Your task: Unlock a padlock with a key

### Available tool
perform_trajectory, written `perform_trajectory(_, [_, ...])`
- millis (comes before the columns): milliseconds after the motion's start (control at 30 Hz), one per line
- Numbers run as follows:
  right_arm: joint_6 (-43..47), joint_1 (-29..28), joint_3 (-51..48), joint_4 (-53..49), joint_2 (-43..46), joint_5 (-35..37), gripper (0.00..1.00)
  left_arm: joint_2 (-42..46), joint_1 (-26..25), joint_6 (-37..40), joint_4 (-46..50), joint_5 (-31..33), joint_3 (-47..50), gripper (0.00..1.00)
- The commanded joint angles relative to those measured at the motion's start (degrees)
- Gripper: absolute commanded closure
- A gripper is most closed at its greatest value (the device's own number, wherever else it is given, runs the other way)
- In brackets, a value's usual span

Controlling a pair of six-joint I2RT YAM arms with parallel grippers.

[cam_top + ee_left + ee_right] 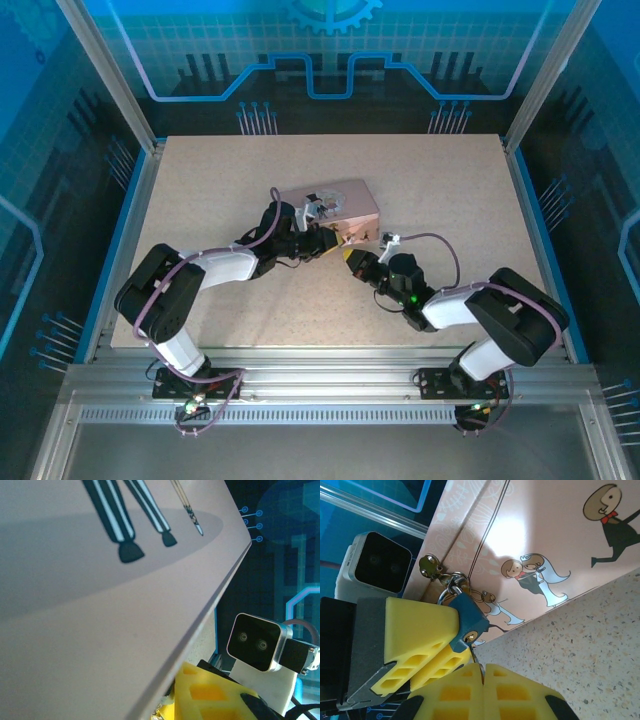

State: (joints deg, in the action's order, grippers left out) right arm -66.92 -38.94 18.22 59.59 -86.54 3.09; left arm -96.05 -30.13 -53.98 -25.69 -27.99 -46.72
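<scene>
In the right wrist view the small dark teal padlock [467, 617] hangs from the clasp [427, 566] on the pink box's [530, 525] front. The left gripper [461, 632] is shut on it, one yellow finger [415, 625] on each side of its body. Its brass keyhole [471, 636] faces my right gripper [482, 667]. That gripper is shut on the thin key [476, 659], whose tip rests at the padlock's lower edge just below the keyhole. From above, the left gripper [335, 240] and right gripper [352, 258] meet at the pink box's [335, 200] front.
The box lies mid-table on the speckled tabletop [420, 180], with bare surface all round it. The left wrist view looks along the box's lid [100, 605], past its edge to the right arm's camera [255, 642] and a yellow finger [210, 695].
</scene>
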Motion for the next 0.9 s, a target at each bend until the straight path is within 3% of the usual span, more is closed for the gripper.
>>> perform_trajectory(0, [-0.2, 0.5, -0.6, 2.0, 2.1, 2.9, 1.0, -0.3, -0.4, 0.0, -2.0, -1.9, 0.5, 0.84])
perform_trajectory(867, [-0.2, 0.8, 1.0, 3.5, 0.8, 1.6, 1.0, -1.1, -0.5, -1.5, -4.8, -3.3, 0.6, 0.84])
